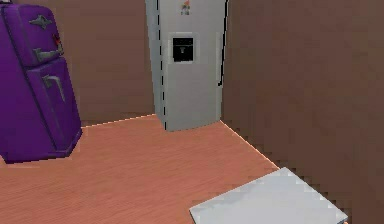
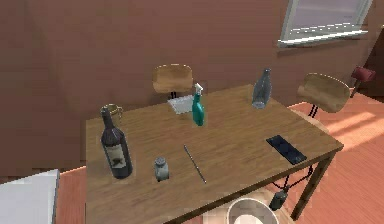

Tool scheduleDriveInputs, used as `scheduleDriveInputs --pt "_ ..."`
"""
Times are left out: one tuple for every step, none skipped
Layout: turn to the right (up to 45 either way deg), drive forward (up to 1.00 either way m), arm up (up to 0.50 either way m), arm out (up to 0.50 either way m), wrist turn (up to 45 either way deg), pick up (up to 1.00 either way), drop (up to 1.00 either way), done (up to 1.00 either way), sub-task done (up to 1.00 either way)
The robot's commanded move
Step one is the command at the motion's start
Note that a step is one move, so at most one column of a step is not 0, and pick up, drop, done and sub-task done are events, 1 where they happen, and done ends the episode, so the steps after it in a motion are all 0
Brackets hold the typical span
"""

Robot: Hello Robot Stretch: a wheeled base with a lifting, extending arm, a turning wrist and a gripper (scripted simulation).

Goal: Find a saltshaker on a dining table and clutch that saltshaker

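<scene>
In the forward view, I see a corner of the room with brown walls and a wooden floor (image 1: pixel 130 170). A purple fridge (image 1: pixel 35 85) stands at the left side. A tall grey fridge (image 1: pixel 190 65) stands in the corner, against the wall. At the bottom right there is the corner of a flat white surface (image 1: pixel 270 205). I cannot say what it is.

In the arm side view, I see the dining table (image 2: pixel 240 135), made of wood, with two chairs (image 2: pixel 172 78) behind it and a window (image 2: pixel 325 20) at the top right. Near the table's front edge, toward its left end, stands a small grey thing with a darker top. By its shape I take it for the saltshaker (image 2: pixel 161 170). It stands upright on the tabletop, apart from everything else. A dark wine bottle (image 2: pixel 116 150) is near it on the left and a thin long utensil (image 2: pixel 195 162) lies near it on the right. Farther back stand a teal spray bottle (image 2: pixel 198 105) just beside a white cloth (image 2: pixel 182 103), and a clear bottle (image 2: pixel 262 88). A dark flat device (image 2: pixel 286 148) lies near the right end.

To my judgement, the finding is done, because the table and the shaker are in plain sight on the arm's side. The reaching and the taking are not yet done. How the jaws stand, I cannot tell.
</scene>
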Motion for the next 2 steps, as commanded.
scheduleDriveInputs --pt "0.0 0.0 0.32 0.0 0.0 0.0 0.0 0.0 0.0" --pt "0.0 0.0 0.0 0.26 0.0 0.0 0.0 0.0 0.0"
